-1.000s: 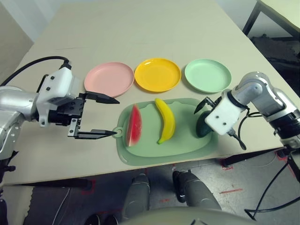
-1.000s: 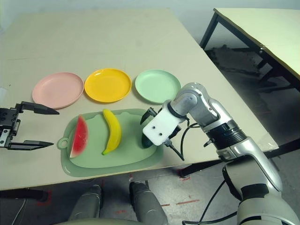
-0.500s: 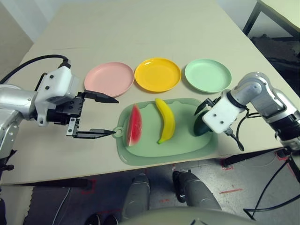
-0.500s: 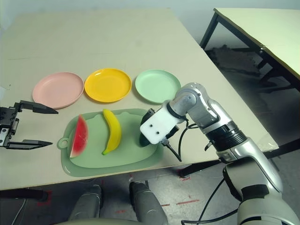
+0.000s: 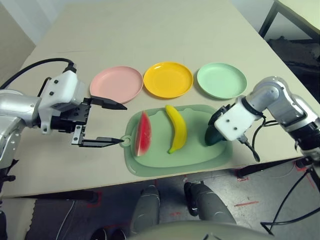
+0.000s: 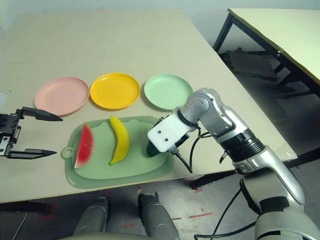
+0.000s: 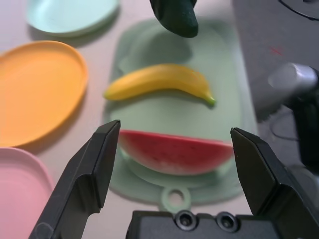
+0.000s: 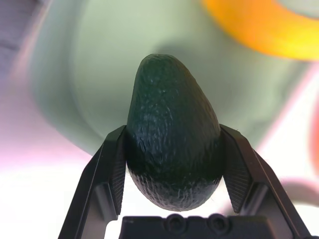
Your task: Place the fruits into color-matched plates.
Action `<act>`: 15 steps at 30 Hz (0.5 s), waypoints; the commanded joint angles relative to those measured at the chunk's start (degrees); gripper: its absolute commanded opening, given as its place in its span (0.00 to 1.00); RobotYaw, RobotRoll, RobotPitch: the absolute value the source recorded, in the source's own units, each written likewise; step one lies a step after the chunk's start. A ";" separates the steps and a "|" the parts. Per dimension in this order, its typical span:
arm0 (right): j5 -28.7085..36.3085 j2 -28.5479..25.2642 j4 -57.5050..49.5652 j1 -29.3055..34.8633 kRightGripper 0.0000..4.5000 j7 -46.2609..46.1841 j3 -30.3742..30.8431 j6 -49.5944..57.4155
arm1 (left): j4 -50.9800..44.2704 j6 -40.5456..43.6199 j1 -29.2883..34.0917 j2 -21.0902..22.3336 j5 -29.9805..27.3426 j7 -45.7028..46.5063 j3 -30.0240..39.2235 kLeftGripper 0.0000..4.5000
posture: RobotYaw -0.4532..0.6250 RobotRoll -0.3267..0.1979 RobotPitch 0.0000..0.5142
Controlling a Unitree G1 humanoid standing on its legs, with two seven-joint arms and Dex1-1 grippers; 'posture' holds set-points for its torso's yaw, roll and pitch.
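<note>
The right gripper's jaws (image 8: 173, 164) pinch the avocado (image 8: 172, 129) over the cutting mat (image 5: 197, 157), its silver forearm (image 5: 295, 112) angling in from the right. The left gripper's jaws (image 5: 105, 122) stand spread beside the watermelon wedge (image 5: 143, 134), well above the mat; the banana (image 5: 177, 129) lies beyond it, below three plates (image 5: 168, 80).

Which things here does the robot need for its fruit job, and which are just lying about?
For the job:
- avocado, held in the right claw
- banana
- watermelon
- pink plate
- yellow plate
- mint plate

Just there:
- green mat, under the banana and watermelon
- other table
- black cable
</note>
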 commanded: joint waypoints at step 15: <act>-21.69 7.67 56.40 -18.25 0.65 -32.11 1.55 -9.86 | -2.27 13.35 -2.88 0.92 0.55 10.22 -1.61 1.00 | 0.44 0.62 0.29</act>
